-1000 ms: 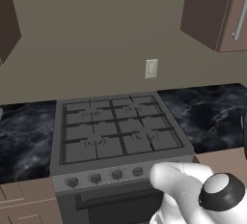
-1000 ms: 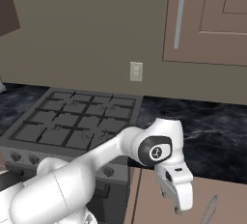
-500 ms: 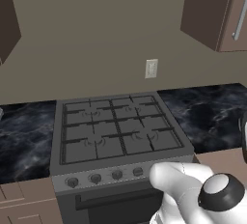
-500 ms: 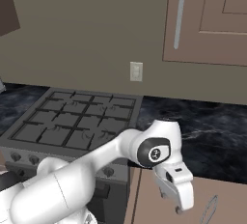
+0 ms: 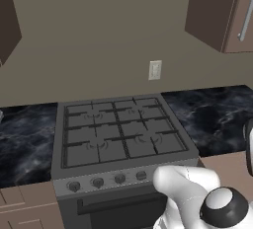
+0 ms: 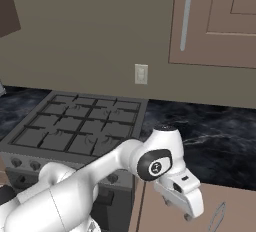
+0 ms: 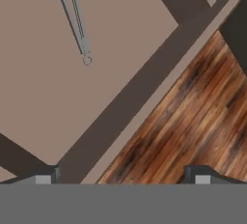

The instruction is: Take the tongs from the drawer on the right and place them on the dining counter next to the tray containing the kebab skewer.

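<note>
Lying flat on the pale brown floor of the open drawer (image 7: pixel 111 68), the tongs (image 7: pixel 73 18) show in the hand view as a slim grey pair of arms. Their long axis runs from the top edge of that view down and slightly to the right, ending in a small round tip near the middle of the drawer floor. The two arms lie close together, almost parallel, and nothing else rests on the drawer floor around them.

The claw (image 7: pixel 123 174) hangs above the drawer's outer edge with its jaws spread wide and nothing between them; its two dark fingertips (image 7: pixel 44 175) stand well apart at the bottom of the hand view. The tongs lie well away from the fingertips, toward the far upper left of that view. Between them runs the drawer's darker wall, a diagonal band, and beyond it the wooden plank floor (image 7: pixel 193 117).

In the right base view the claw (image 6: pixel 182 206) points down over the open drawer (image 6: pixel 165 211), where the tongs (image 6: pixel 216 216) show faintly near the bottom right corner. Beside the drawer stands the stove (image 6: pixel 75 128), with the black marble surface (image 6: pixel 210 136) behind and a wall outlet (image 6: pixel 141 74) above.
</note>
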You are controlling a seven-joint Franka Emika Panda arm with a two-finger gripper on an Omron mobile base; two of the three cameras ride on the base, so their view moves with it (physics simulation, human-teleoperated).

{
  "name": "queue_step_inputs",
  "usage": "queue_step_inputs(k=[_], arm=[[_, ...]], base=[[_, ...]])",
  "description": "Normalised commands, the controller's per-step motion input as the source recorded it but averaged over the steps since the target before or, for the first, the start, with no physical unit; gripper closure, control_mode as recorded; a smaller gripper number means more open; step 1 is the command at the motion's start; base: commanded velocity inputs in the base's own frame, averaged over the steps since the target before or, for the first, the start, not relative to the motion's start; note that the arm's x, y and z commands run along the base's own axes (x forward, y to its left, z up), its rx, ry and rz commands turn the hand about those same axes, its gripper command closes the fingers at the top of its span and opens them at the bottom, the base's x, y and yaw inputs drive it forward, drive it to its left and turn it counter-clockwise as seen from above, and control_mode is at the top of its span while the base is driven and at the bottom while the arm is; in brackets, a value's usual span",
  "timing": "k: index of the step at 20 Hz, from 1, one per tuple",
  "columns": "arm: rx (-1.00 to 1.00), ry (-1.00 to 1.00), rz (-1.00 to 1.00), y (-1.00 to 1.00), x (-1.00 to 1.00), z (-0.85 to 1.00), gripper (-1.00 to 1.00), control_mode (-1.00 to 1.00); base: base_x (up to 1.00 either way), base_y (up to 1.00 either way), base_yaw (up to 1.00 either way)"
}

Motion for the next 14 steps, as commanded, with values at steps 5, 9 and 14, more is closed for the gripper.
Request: queue_step_inputs(k=[5, 9, 14], arm=[[0.01, 0.05, 0.09, 0.00, 0.16, -0.03, -1.00, -1.00], [0.04, 0.08, 0.07, -0.07, 0.12, -0.01, -1.00, -1.00], [0.07, 0.05, 0.13, -0.20, 0.04, -0.08, -1.00, -1.00]], base=[[0.00, 0.00, 0.00], [0.00, 0.00, 0.00], [0.00, 0.00, 0.00]])
